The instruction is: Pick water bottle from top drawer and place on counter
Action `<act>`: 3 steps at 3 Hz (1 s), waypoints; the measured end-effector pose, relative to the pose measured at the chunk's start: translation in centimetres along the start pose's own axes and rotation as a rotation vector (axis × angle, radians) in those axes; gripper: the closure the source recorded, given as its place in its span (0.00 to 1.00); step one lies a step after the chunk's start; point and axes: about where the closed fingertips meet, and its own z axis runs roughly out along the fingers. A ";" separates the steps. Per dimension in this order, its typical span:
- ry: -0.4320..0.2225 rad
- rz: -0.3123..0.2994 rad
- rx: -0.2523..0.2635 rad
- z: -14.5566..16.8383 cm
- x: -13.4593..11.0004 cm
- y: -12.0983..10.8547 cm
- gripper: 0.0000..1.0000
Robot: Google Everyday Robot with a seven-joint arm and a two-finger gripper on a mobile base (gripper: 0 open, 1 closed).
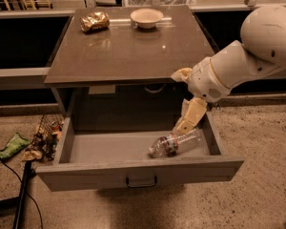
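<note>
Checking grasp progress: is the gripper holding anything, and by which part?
Nothing looks held: the gripper hangs just above the water bottle, which lies on its side in the top drawer.

You're looking at what is reading as a robot test area in an office-type hall, not a home kitchen: a lone grey cabinet is standing on a speckled floor (257, 142), its counter (128, 51) carrying only a gold foil bag (94, 21) and a pale bowl (146, 17), its top drawer (138, 173) hanging open with a water bottle (175, 143) lying inside. Off to the left, a heap of wrappers (43, 140) and a green packet (13, 145) are lying on that floor beside a black cable (23, 194), and long dark ledges (19, 73) are running behind the cabinet. The gripper (182, 126) is hanging inside the drawer's right end, just beside the bottle.
</note>
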 end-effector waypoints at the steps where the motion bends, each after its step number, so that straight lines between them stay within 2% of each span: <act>1: 0.004 -0.010 -0.039 2.8 1.5 0.3 0.00; 2: -0.011 -0.055 -0.098 6.2 3.9 0.7 0.00; 3: -0.019 -0.089 -0.123 7.6 6.6 0.2 0.00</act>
